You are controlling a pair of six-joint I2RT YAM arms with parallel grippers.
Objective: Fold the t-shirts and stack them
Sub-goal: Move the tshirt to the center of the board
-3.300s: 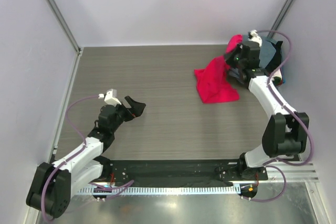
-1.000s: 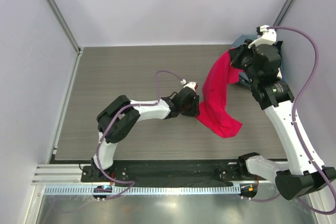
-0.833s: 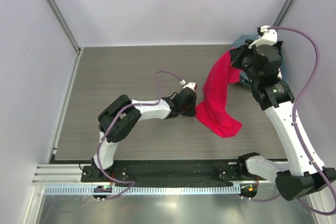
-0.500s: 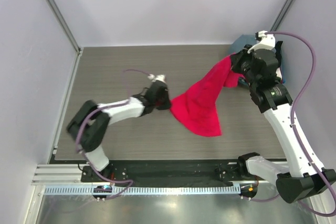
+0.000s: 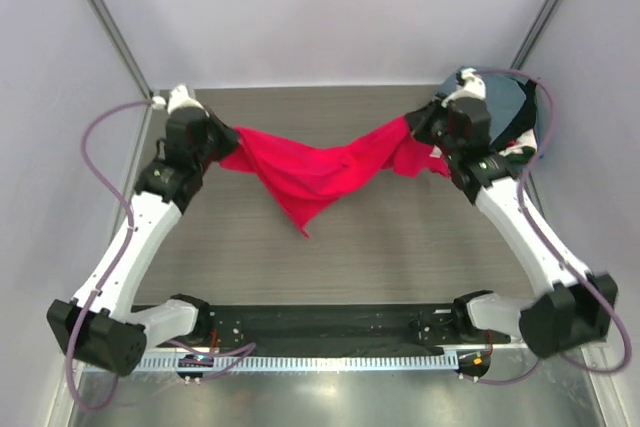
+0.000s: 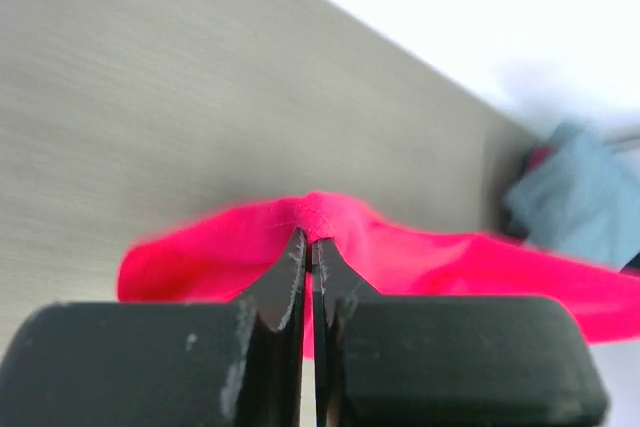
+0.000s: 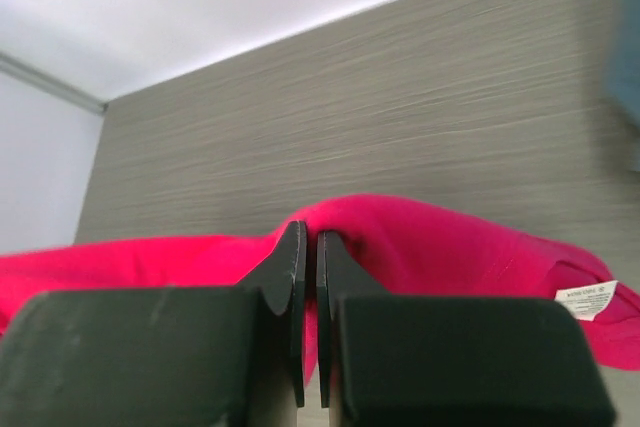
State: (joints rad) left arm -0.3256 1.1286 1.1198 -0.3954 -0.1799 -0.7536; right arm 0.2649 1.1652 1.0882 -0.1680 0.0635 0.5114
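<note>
Two grippers of mine, the left gripper [image 6: 308,247] and the right gripper [image 7: 308,232], each pinch the red t-shirt [image 5: 310,172], which hangs between them and sags in its middle; it seems light and limp, so I judge hems near corners best to hold.

Red t-shirt [image 5: 318,173] spread wide
Unfolded, it sags across the upper centre; grey-blue shirt [image 5: 505,97] bunched at upper right.

Left arm [image 5: 130,240], right arm [image 5: 520,227] spread, jaws clamped.
</note>
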